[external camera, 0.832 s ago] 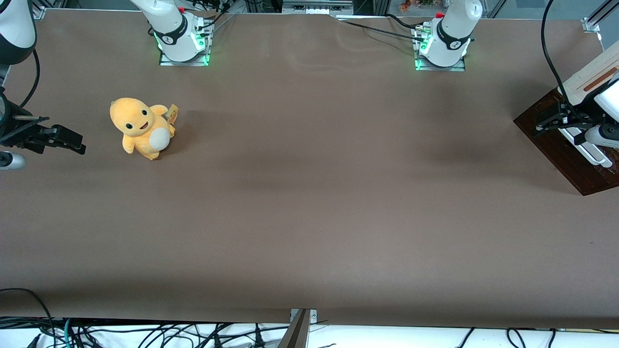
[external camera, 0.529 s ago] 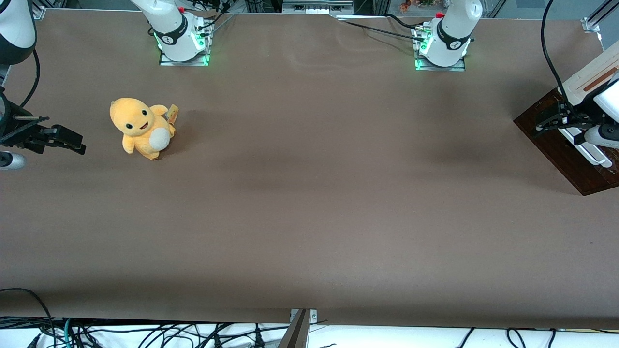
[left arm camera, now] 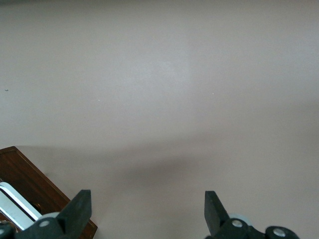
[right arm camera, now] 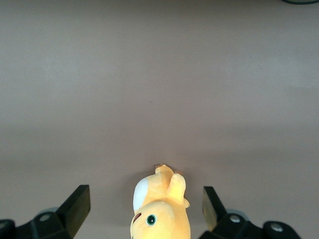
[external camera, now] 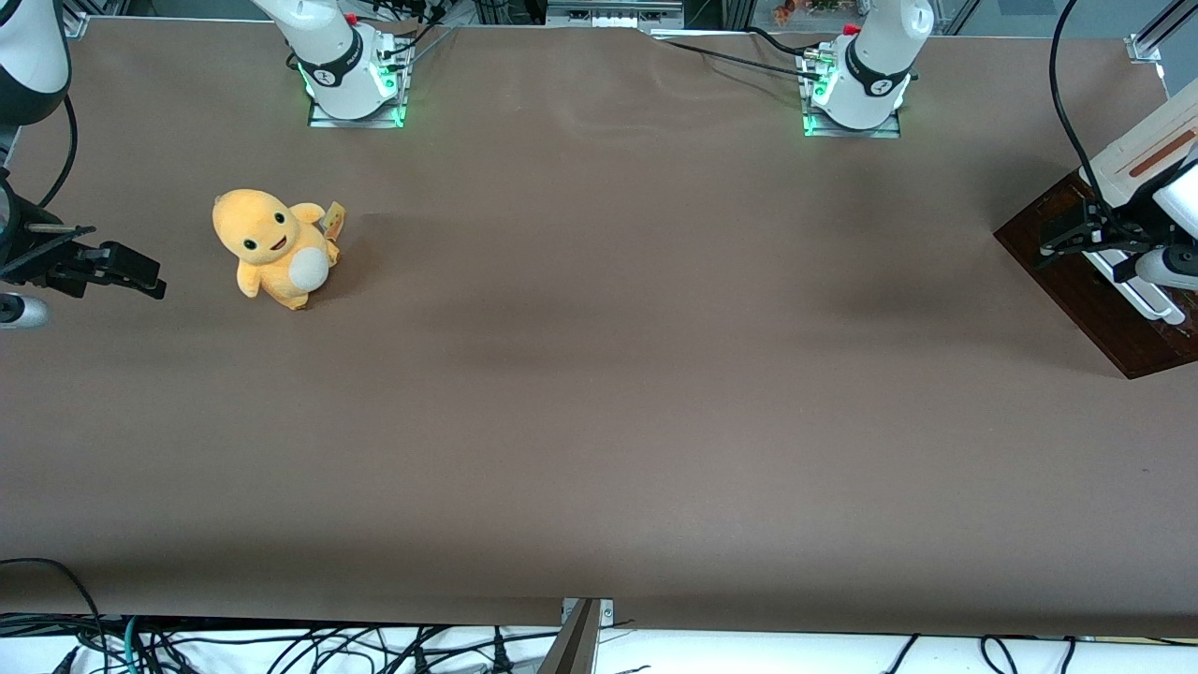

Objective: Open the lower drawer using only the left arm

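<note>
The lower drawer (external camera: pixel 1104 290), a shallow tray with a dark brown wooden front and rim and a white loop handle (external camera: pixel 1144 298), sits at the working arm's end of the brown table (external camera: pixel 599 374), beneath the cabinet's cream top panel with a reddish-brown stripe (external camera: pixel 1146 150). The left arm's black two-finger gripper (external camera: pixel 1062 245) hangs high above the drawer's end, its fingers (left arm camera: pixel 79 204) spread wide with nothing between them; the wrist view shows the drawer's wooden corner (left arm camera: pixel 30 179) beside one finger. Well apart, toward the parked arm's end, a yellow plush toy with a white belly (external camera: pixel 274 248) sits upright on the table, a small tag at its side whose writing cannot be read.
</note>
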`<state>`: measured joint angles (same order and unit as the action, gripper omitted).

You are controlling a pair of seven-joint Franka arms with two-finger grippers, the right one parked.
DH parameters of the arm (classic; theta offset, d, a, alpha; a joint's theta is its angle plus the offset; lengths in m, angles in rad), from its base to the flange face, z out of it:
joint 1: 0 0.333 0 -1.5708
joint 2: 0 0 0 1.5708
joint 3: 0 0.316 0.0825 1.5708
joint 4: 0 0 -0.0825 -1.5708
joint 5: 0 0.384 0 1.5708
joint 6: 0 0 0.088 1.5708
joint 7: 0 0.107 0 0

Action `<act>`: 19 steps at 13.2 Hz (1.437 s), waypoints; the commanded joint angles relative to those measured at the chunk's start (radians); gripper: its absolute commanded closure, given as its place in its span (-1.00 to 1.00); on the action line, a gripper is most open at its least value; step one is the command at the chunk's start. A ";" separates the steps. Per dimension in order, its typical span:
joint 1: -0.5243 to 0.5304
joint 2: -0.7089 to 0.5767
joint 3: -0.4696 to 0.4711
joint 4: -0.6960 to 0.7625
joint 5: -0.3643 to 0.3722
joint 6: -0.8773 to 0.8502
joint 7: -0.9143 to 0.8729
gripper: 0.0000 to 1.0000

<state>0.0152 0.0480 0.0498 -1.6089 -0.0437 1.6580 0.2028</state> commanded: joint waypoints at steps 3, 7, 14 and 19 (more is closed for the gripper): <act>0.000 -0.011 -0.001 -0.016 0.024 0.006 0.020 -1.00; 0.000 -0.011 -0.002 -0.016 0.024 0.005 0.020 -1.00; -0.004 -0.010 -0.005 -0.016 0.024 0.006 0.021 -1.00; -0.014 0.018 -0.010 -0.014 0.024 -0.027 -0.037 -1.00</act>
<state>0.0109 0.0538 0.0430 -1.6209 -0.0437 1.6510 0.1979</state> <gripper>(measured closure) 0.000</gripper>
